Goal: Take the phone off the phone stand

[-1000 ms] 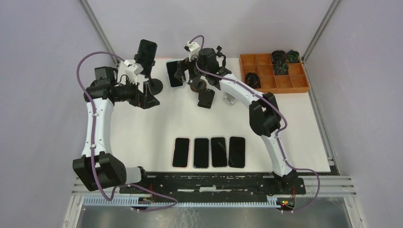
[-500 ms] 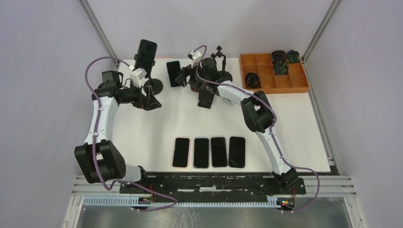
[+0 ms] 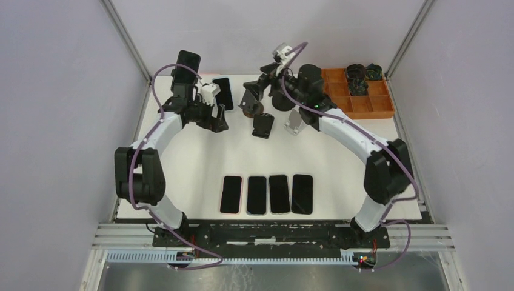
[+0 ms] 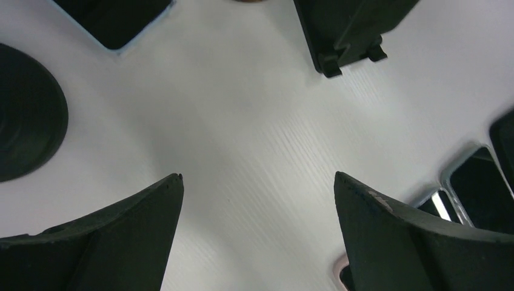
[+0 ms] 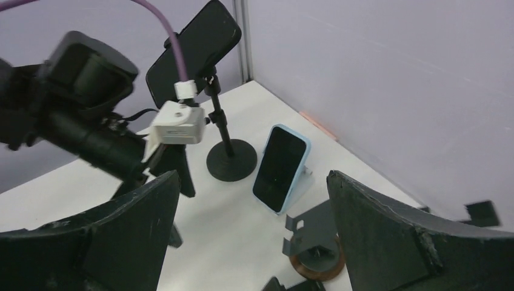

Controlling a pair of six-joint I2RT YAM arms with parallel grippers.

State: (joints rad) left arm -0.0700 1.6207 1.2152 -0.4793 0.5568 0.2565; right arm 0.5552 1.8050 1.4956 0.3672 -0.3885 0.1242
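Observation:
A black phone [image 3: 185,70] is clamped on a tall pole stand with a round base at the back left; it also shows in the right wrist view [image 5: 194,48]. A phone in a light blue case [image 3: 223,93] leans on a small stand beside it [image 5: 279,167]. My left gripper [image 3: 215,121] is open and empty, low over the table just in front of the blue-cased phone [image 4: 115,18]; in its own view the gripper [image 4: 257,176] has bare table between the fingers. My right gripper [image 3: 251,97] is open and empty [image 5: 251,173], right of that phone.
An empty grey stand on a wooden base [image 5: 315,239] and a black stand [image 3: 262,125] sit mid-table. Several phones [image 3: 267,194] lie in a row at the front. An orange tray [image 3: 354,100] stands at the back right. The pole stand's base [image 4: 24,115] is left of my left gripper.
My left arm swung right, from in front of the pole stand's base to in front of the blue-cased phone. My right gripper drew back to the right, away from that phone. Both phones stayed put.

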